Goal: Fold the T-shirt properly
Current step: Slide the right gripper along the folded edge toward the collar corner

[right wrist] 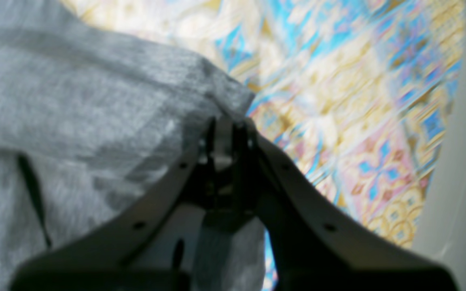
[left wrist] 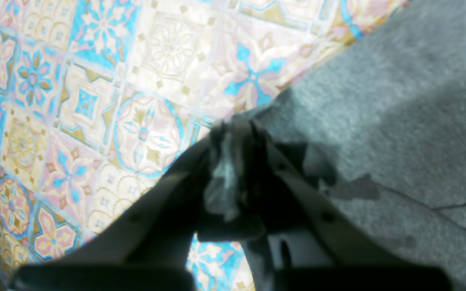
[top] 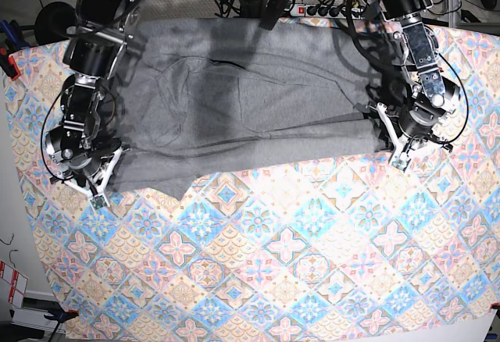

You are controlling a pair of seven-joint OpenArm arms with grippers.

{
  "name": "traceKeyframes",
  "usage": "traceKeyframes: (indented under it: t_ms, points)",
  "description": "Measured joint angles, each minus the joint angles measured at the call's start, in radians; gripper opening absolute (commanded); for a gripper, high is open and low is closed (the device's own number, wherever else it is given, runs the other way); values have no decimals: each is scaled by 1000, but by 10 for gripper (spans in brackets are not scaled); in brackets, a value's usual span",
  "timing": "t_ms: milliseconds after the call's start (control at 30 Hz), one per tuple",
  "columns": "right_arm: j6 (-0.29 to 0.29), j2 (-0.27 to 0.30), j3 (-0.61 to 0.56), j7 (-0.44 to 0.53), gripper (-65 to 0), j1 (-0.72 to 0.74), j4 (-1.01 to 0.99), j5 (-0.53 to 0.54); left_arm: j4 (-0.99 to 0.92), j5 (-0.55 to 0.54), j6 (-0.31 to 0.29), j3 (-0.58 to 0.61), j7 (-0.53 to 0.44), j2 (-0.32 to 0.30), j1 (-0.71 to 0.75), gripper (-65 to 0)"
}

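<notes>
On the left of the base view sits my right claw, low over the tablecloth at the near left corner of the T-shirt. From my right wrist camera its two fingers are pressed together on the grey edge, with a thin bit of fabric pinched between the tips. The cloth slopes away from that pinch to my upper left, and a dark fold line runs down through it lower left.

The T-shirt itself lies spread flat across the far half of the table, wider than it is deep, its near hem running from one of my claws to the other. Soft creases cross its middle, and a small flap juts toward me near the left end of the hem.

On the right of the base view my left claw rests at the near right corner of the shirt. Its wrist camera shows the fingers clamped on a bunched wad of grey knit, the rest of the shirt stretching off to the right over the patterned tiles.
</notes>
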Motion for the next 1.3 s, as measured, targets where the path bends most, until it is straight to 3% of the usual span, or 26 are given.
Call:
traceKeyframes:
  t_ms: [200,433,533,767,1100,1300]
  points:
    - [-2,7,3,-8,-620,-85,128,0,0,-1,0,2,2,1,8,-650]
    - [8,4,1,-114,-620,-174,311,8,75,-5,-3,2,-1,0,79,-650]
    - [63,5,4,-154,-620,-214,388,10,87,-5,-1,1,-4,1,80,-650]
    - [62,2,22,-250,-620,-306,556,13,89,-4,-1,0,-5,1,119,-650]
    - [63,-38,96,-273,-619,-442,591,8,91,-1,2,-1,-5,-13,172,-650]
    - [65,-45,89,-279,-586,-386,591,10,91,-1,-1,-1,-5,-16,170,-650]
